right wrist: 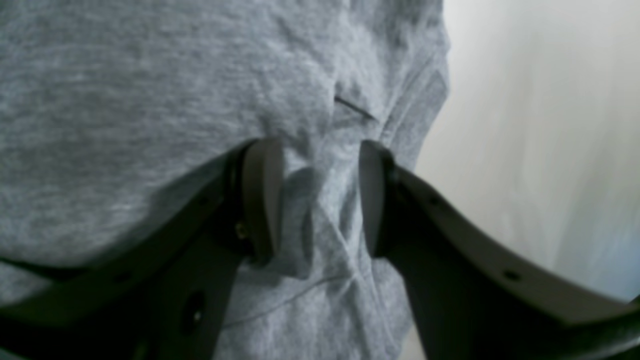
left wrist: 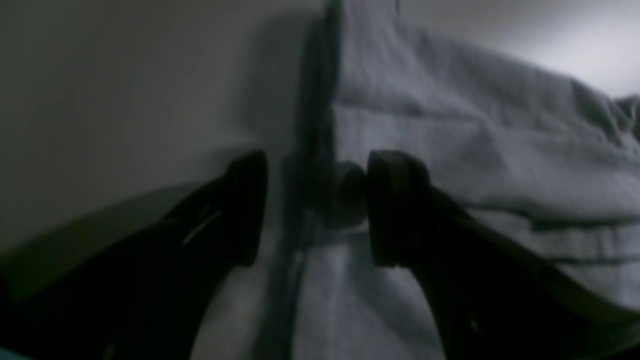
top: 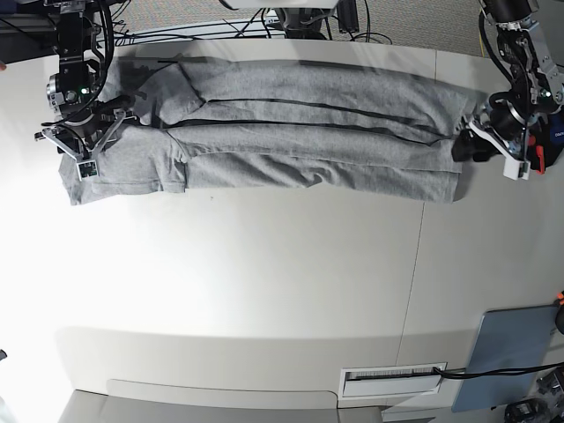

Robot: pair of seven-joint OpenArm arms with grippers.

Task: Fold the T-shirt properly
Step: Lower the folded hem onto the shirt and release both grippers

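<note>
**Dark fingers at both ends of a long grey T-shirt**

Dark fingers fill the front of both wrist views. On the scene's left, at the far side of the tabletop (top: 264, 264), the right end effector (right wrist: 320, 197) is raised over the sleeve end of the T-shirt (top: 300, 132). Its fingers stand partly apart with a raised ridge of grey cloth below them. The pads are above that ridge, and the cloth is not pinched.

From there the shirt runs rightward as a long, narrow band, folded lengthwise. It lies flat across the far part of the tabletop, with dark crease lines along its length. A short sleeve shows at the left end and a straight edge at the right end. The side facing up is plain heather grey.

At that right end is the left end effector (left wrist: 317, 207), raised over the shirt's edge with its fingers partly apart and nothing clamped. One finger is over the bare tabletop, the other over the cloth, and the cloth's edge runs up through the gap.

Near the front right lie a white slotted strip (top: 392, 381) and a blue-grey panel (top: 515, 352), well apart from the shirt.
</note>
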